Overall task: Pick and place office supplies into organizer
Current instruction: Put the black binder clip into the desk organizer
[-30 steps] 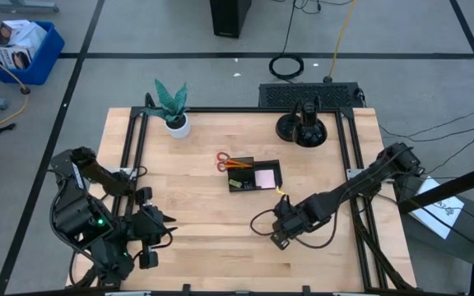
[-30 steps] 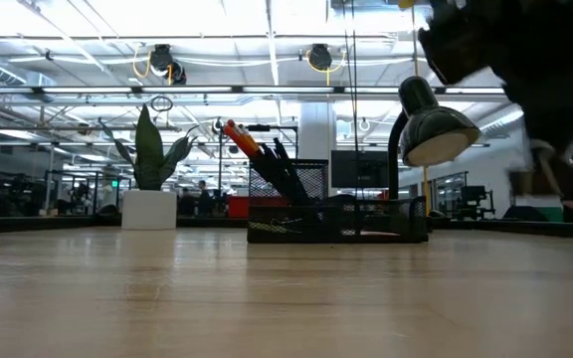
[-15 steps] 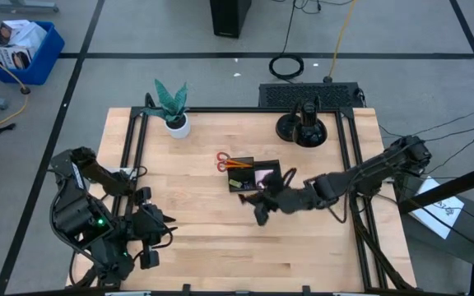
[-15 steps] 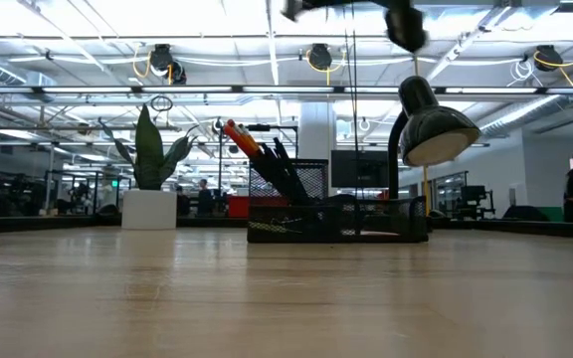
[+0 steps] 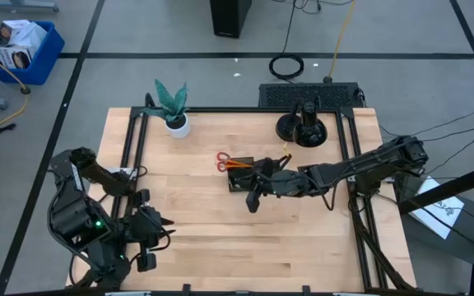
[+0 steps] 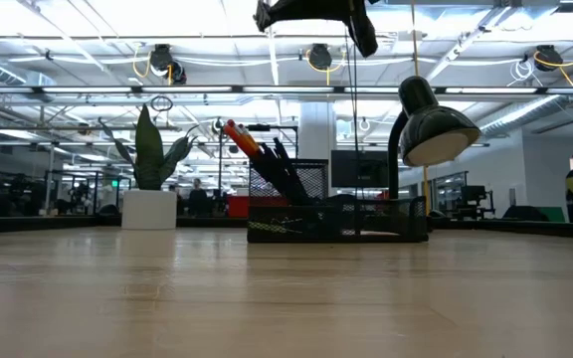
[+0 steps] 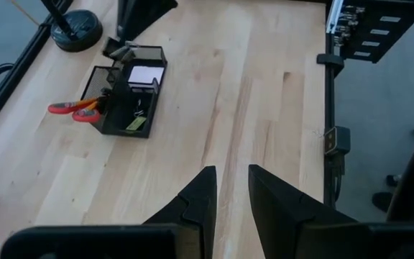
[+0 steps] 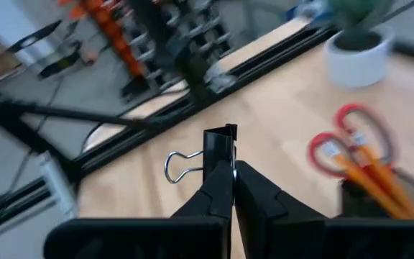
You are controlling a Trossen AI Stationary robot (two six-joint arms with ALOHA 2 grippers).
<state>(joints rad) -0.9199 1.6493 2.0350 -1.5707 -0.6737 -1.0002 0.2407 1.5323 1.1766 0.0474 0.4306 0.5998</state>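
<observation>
Two arms over a wooden bench. Right end effector reaches in from the right side and hangs above the organizer, near its front-left corner in the high view; fingers pressed together on a black binder clip, wire loops sticking out to one side. Clip held up in the air, clear of the bench surface.

Organizer is a low black mesh tray near the bench middle, compartments visible. Red-handled scissors stand at its left end, handles poking out past the rim; the red-orange handles and dark pens lean up out of the tall mesh section in the low view. Pink sticky-note pad lies flat in a compartment at the other end. A small yellow-green piece shows in the front compartment.

Left end effector waits at the bench's front-left corner, well apart from the organizer, fingers parted by a narrow gap, holding nothing.

Potted plant in a white pot at the back left. Black desk lamp on a round base at the back right
</observation>
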